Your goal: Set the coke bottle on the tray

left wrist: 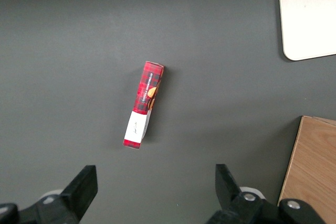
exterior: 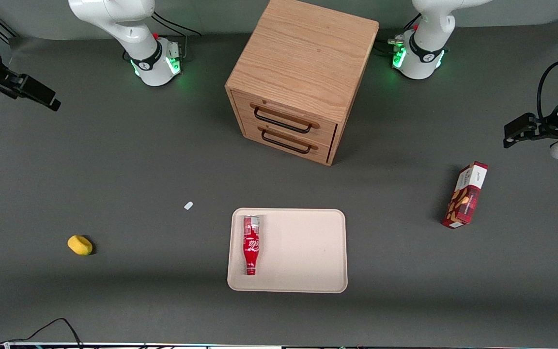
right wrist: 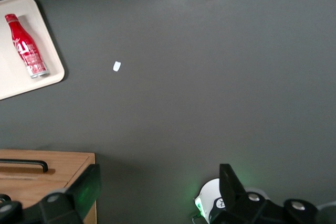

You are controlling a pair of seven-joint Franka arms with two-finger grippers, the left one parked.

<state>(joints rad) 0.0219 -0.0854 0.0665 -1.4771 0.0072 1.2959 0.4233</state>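
Note:
The coke bottle point(exterior: 251, 245) lies on its side on the beige tray point(exterior: 303, 252), along the tray's edge toward the working arm's end, with its neck pointing toward the front camera. It also shows in the right wrist view point(right wrist: 26, 45), lying on the tray point(right wrist: 8, 80). My right gripper point(exterior: 49, 101) is raised at the working arm's end of the table, well away from the tray. It is open and empty point(right wrist: 157, 187), with bare table between its fingers. A corner of the tray shows in the left wrist view point(left wrist: 310, 14).
A wooden two-drawer cabinet point(exterior: 303, 72) stands farther from the front camera than the tray. A yellow object point(exterior: 80, 245) and a small white scrap point(exterior: 188, 205) lie toward the working arm's end. A red snack box point(exterior: 465, 195) lies toward the parked arm's end.

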